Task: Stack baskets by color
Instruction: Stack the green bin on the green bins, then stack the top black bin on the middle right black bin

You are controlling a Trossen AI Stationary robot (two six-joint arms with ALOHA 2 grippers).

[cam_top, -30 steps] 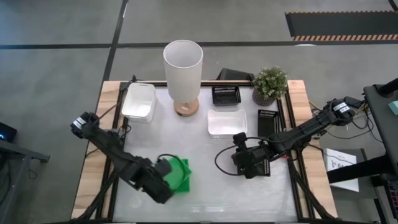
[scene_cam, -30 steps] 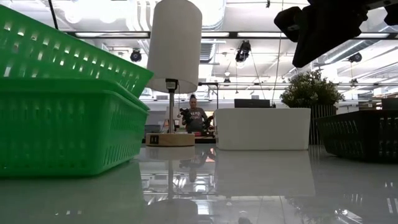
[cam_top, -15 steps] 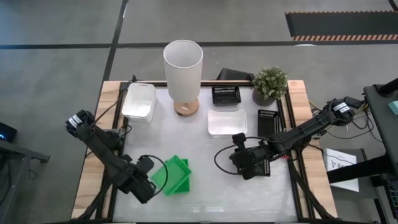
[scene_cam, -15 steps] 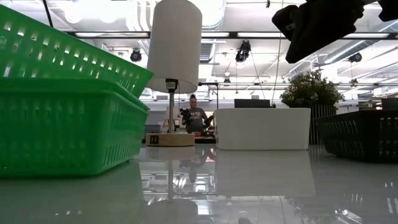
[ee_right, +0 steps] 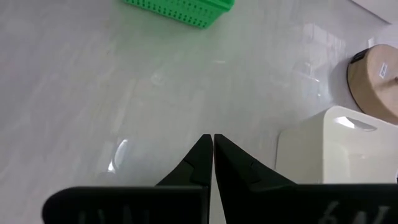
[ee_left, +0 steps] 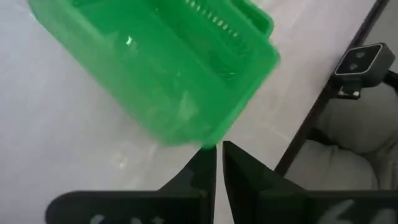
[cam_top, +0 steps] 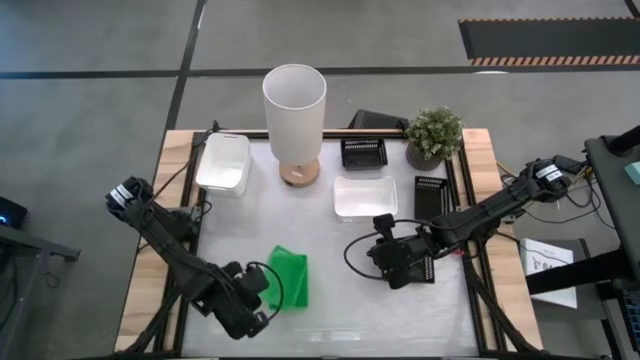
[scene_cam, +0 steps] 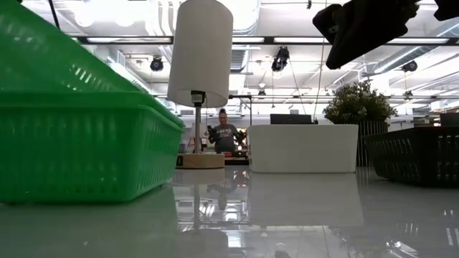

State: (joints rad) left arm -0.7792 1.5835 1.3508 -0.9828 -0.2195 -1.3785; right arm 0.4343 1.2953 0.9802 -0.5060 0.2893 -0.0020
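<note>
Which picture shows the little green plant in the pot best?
The high view: the small potted green plant shows whole from above, at the table's far right corner. The low view shows it partly hidden behind the white plastic basket. Neither wrist view shows it.

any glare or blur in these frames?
Low view: the glossy table mirrors the lamp and the ceiling lights. Left wrist view: the green basket is smeared by blur. Right wrist view: small glare streaks on the table, otherwise sharp. High view: evenly lit, soft shadows only.
</note>
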